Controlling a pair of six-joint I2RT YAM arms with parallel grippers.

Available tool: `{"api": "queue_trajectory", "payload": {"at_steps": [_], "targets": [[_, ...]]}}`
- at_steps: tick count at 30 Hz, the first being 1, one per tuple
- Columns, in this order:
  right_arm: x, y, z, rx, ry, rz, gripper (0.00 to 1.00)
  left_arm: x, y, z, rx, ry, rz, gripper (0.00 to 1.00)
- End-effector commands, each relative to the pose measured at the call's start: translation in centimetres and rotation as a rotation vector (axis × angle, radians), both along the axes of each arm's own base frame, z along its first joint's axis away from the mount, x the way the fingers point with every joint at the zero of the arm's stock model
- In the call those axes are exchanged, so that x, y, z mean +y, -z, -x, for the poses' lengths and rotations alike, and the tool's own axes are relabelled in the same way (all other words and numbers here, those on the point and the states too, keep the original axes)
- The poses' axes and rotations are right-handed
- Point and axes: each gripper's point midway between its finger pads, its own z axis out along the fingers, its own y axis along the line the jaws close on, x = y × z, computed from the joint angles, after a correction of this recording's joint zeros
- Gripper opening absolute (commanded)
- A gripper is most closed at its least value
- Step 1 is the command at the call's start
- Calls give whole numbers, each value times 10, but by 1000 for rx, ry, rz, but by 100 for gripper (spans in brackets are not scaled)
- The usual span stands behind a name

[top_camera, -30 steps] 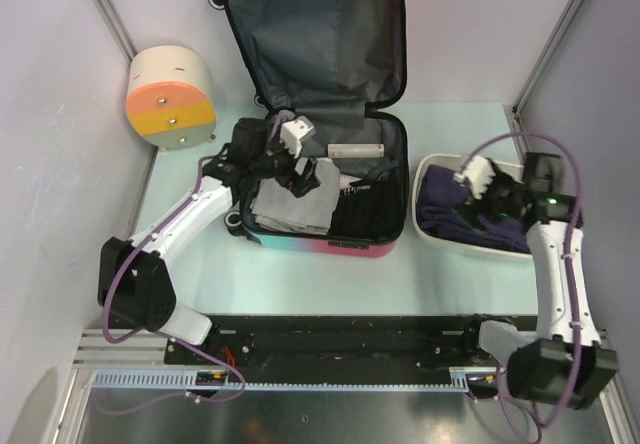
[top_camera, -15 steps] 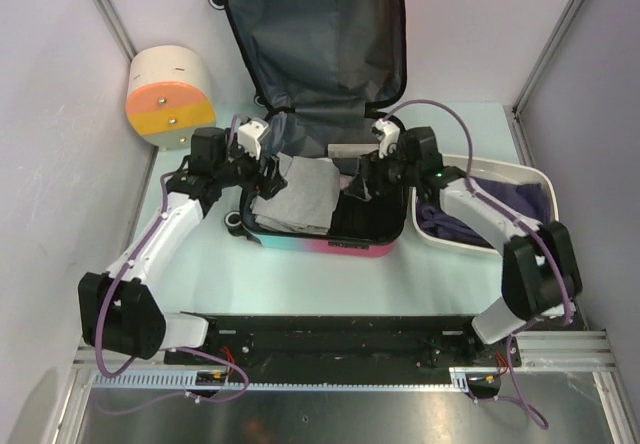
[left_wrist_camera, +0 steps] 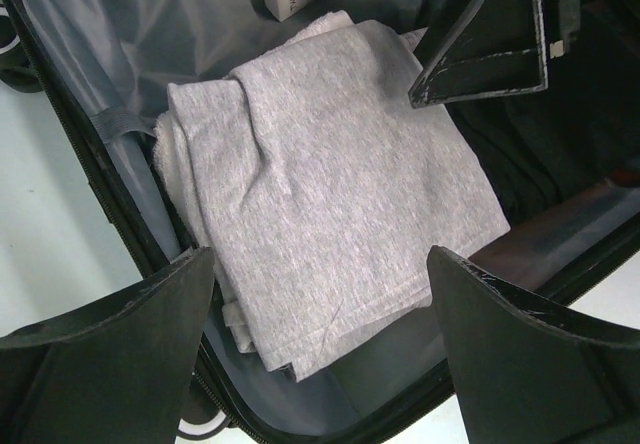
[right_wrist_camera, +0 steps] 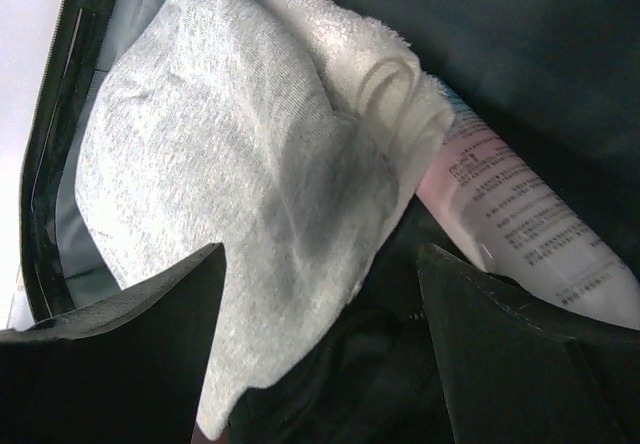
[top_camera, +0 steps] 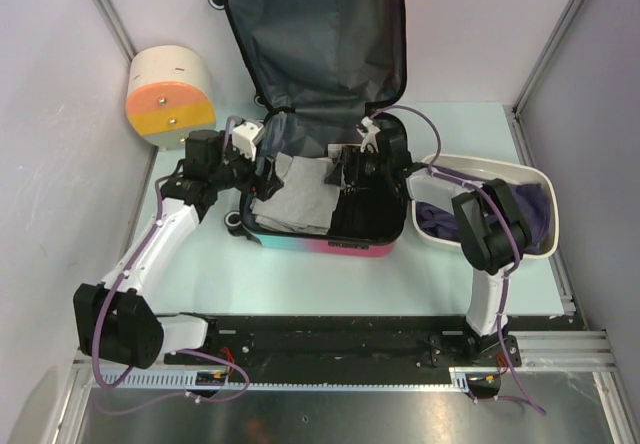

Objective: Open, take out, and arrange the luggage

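The luggage point(top_camera: 315, 34) lies open on the counter point(top_camera: 300, 274), lid raised at the back; a folded grey cloth point(left_wrist_camera: 330, 194) fills its left part, a pink tube point(right_wrist_camera: 520, 234) just beside. The left tool point(left_wrist_camera: 320, 264) hangs over the cloth inside the luggage, jaws wide and empty; the right tool point(right_wrist_camera: 320, 254) hangs there too, spread wide, gripping nothing.
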Motion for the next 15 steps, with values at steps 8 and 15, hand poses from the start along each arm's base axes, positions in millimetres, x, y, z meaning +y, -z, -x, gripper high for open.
{"api": "queue_trajectory", "payload": {"at_steps": [8,15], "targets": [[60,-19,4,22,-96,-170,70,6,-16,-1,-32,-45,28,91],[62,-41,-1,-18,-99,-169,23,9,-18,1,-47,-45,20,91]]}}
